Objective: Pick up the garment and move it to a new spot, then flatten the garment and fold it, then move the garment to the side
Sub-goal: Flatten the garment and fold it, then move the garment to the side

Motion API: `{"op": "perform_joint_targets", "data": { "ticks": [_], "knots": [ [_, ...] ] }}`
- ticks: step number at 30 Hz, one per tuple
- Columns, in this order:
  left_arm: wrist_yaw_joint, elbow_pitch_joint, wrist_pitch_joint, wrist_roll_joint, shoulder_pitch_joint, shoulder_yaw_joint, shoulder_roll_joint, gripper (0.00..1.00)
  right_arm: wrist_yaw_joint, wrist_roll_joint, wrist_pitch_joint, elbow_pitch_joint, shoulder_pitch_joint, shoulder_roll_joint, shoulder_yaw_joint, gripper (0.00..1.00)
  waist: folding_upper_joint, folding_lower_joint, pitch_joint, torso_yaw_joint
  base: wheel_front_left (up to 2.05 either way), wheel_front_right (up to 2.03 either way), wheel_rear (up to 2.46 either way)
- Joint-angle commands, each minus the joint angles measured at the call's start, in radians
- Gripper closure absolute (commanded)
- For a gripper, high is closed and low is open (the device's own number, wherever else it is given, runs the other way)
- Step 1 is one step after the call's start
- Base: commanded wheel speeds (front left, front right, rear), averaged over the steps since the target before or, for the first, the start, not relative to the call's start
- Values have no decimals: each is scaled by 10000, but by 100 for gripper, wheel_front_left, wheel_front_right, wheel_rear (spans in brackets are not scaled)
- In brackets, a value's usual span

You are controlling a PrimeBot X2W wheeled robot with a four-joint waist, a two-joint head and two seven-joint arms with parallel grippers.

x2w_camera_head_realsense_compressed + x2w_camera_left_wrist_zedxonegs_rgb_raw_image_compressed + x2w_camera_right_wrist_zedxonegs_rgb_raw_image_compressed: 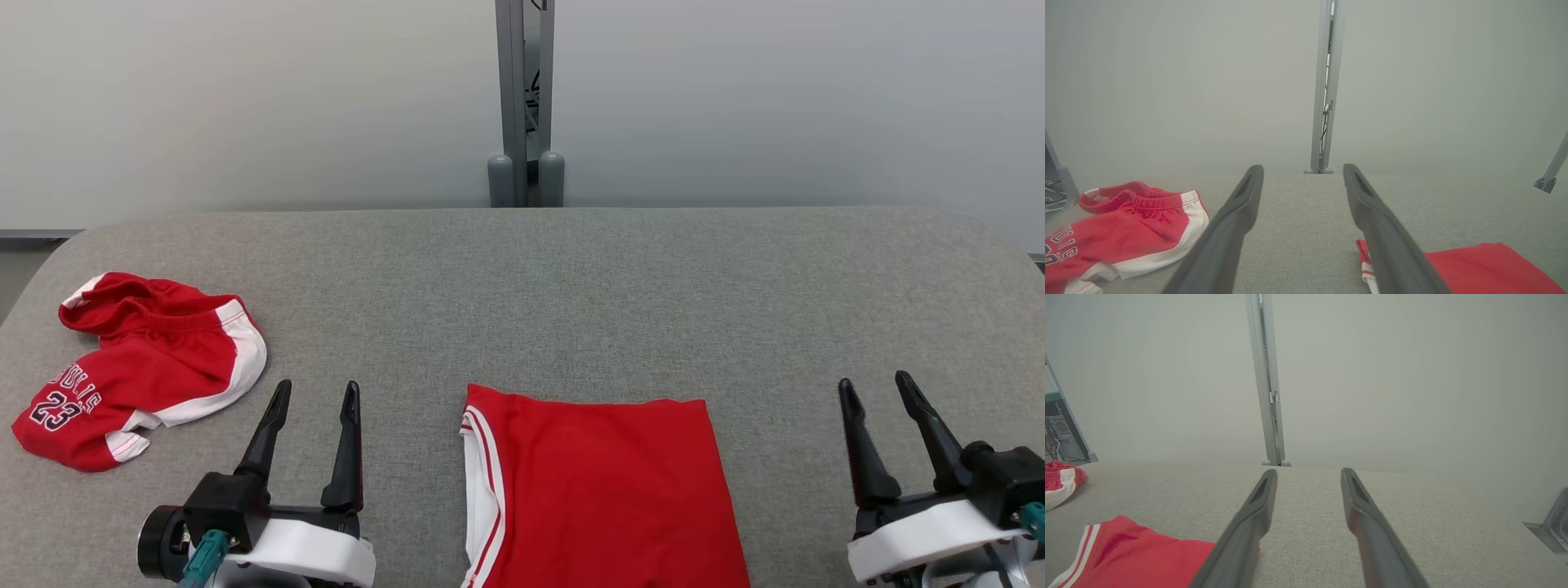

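Soft, even light spreading over the grey table [571, 286], faint shadows pooling under the crumpled shorts [147, 367] by its left edge, head view looking crisp, wrist views looking hazy and washed out, dark fingers [1220, 245] blurring near the lens, frame post [1267, 396] leaning under wide-angle distortion.

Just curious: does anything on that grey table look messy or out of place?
Yes. The red-and-white printed garment lies crumpled at the far left, unlike the flat, neatly folded red garment in the middle.

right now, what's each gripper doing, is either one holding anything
left gripper: open, holding nothing
right gripper: open, holding nothing
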State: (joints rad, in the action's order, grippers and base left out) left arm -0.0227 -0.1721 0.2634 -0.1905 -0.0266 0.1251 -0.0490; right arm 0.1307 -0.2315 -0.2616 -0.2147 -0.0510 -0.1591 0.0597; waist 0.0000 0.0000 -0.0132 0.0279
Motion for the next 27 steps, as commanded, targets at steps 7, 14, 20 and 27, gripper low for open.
{"op": "perform_joint_targets", "data": {
  "ticks": [7, 14, 20, 27],
  "knots": [
    [87, -63, 10, 12, -29, -26, -35, 0, 3, -823, -48, -703, -131, -233, 821, 0, 0, 0, 37, 141, 0, 0, 0],
    [91, -151, 10, -43, -16, 154, -36, 0, 5, -3063, 605, -2033, -627, -1143, 2915, 0, 0, 0, 129, 407, 0, 0, 0],
    [126, -486, 12, -1, -161, 433, -33, 0, 5, -5455, 1710, -2186, -1188, -1833, 4148, 0, 0, 0, 346, 793, 0, 0, 0],
    [59, -502, 10, 18, -369, 578, -33, 0, 5, -6752, 2641, -2532, -1765, -2350, 5080, 0, 0, 0, 708, 1192, 0, 0, 0]
  ]
}}
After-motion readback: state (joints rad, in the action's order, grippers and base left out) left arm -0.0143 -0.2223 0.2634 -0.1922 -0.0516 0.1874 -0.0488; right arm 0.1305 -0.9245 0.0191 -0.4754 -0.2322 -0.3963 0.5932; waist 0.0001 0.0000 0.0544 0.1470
